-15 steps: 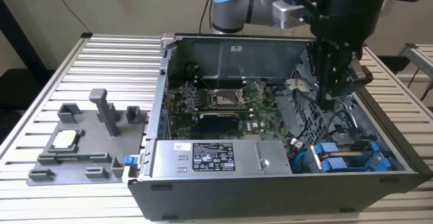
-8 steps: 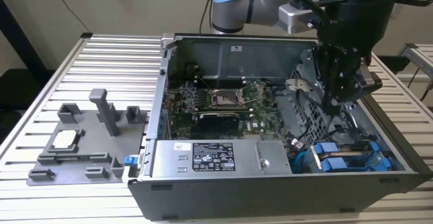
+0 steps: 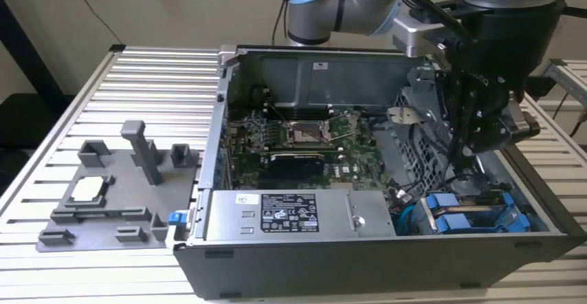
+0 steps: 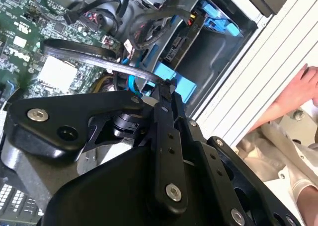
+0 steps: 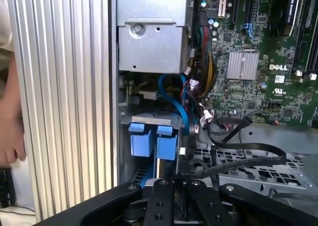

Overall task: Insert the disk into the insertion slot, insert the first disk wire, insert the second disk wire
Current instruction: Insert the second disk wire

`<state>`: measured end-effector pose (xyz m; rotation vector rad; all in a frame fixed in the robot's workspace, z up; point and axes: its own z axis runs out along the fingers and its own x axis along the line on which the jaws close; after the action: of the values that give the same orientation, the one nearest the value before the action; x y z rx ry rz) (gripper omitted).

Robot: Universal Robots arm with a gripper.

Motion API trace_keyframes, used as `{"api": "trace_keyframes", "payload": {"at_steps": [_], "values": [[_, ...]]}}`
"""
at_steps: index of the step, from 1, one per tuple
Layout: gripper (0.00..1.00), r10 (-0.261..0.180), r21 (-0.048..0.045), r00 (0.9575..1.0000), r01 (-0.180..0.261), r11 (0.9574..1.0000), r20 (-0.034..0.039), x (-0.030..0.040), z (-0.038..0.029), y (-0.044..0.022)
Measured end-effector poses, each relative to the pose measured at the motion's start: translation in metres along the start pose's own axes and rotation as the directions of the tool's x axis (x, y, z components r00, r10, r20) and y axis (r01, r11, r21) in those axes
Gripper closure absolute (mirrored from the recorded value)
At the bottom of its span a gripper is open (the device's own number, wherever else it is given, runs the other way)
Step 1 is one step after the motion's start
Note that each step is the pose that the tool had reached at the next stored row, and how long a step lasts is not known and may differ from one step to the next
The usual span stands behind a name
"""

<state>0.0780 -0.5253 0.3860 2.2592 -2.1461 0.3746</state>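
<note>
A slatted metal desk (image 3: 137,77) carries an open computer case (image 3: 367,256). Over its blue-handled drives (image 5: 151,139), the tool (image 4: 166,89) is pinched narrow on a black wire (image 4: 74,49).

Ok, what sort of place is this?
Probably a robotics lab or test bench: an open PC case sits on a slatted aluminium table, a robot arm reaches into it, and a grey fixture plate lies beside it.
</note>
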Motion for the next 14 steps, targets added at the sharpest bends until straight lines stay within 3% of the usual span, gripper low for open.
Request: {"api": "trace_keyframes", "payload": {"at_steps": [14], "values": [[0.84,-0.002,-0.0142,1.0000,0.002,0.9999,0.0008,0.0295,0.0071,-0.0113]]}}
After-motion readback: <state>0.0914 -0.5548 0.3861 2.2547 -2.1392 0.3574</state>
